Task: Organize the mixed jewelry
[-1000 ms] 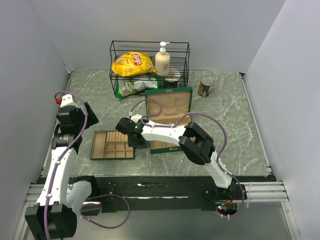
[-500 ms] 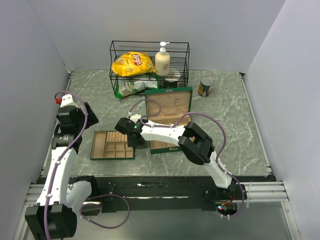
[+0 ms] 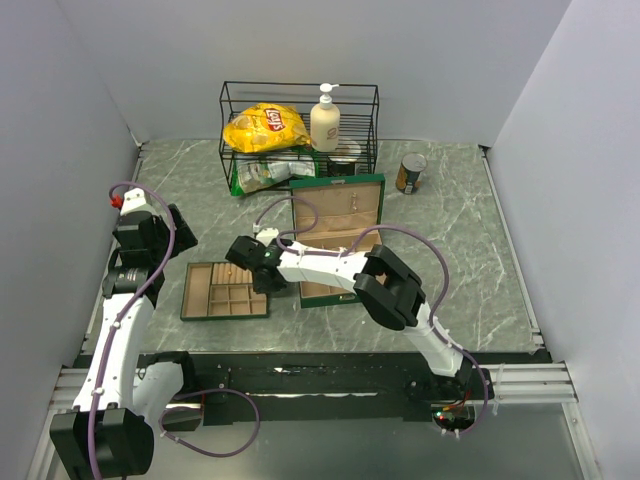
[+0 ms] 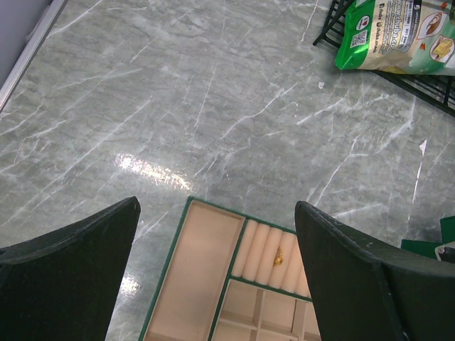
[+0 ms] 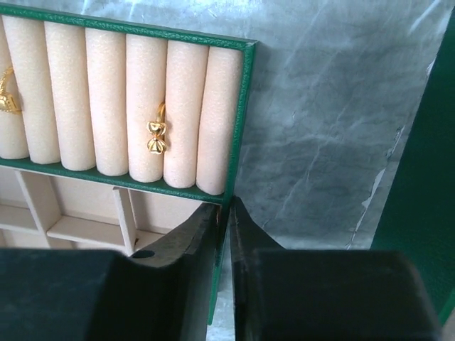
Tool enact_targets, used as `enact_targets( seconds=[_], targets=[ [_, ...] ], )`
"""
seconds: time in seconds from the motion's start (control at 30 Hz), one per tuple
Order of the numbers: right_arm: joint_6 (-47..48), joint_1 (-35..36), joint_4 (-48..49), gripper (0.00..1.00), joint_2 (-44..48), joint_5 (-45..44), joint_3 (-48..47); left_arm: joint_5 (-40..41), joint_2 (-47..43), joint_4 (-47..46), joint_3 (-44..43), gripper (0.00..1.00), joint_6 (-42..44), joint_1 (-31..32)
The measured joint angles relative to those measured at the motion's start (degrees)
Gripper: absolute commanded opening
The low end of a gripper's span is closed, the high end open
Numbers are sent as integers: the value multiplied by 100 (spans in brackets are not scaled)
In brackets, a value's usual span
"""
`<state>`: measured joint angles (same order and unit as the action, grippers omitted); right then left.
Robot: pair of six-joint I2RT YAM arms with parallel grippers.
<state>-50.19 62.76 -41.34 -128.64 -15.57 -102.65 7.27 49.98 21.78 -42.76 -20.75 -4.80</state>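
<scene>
The flat green tray with tan compartments lies left of centre. Two small gold pieces of the jewelry sit between its foam rolls: a heart-shaped one and another at the left edge. The left wrist view shows one gold piece in the rolls. My right gripper stands at the tray's right side, its jaws shut on the green rim; from above it is at the tray's far right corner. My left gripper hangs wide open above the bare table beyond the tray's far left corner, holding nothing.
The open green jewelry box stands just right of the tray. A wire rack at the back holds a yellow chips bag, a soap bottle and a green snack bag. A can stands at the back right.
My right gripper has slid a little left along the tray's right edge and its jaws have narrowed onto the rim. The left arm has stayed still.
</scene>
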Motion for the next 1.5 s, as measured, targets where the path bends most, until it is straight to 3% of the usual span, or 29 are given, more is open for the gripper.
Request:
enact_targets(
  seconds=[0.23,0.67,0.73,0.77,0.87,1.5],
  targets=[
    [168,-9,-17,12,-59,-208,-94,-2,9,0,0,96,-2,-2],
    [415,-44,98,26,-57,-175,-39,-37,9,0,0,96,0,-2],
    [439,-50,87,21,-57,-173,-39,-37,9,0,0,96,0,-2],
    [446,-55,87,11,-57,-162,-39,-37,9,0,0,96,-2,-2],
    [468,-55,140,0,-57,-116,-39,-37,9,0,0,96,0,-2],
    [667,-92,-11,0,341,-251,317,278,-400,11,0,96,-20,-2]
  ],
)
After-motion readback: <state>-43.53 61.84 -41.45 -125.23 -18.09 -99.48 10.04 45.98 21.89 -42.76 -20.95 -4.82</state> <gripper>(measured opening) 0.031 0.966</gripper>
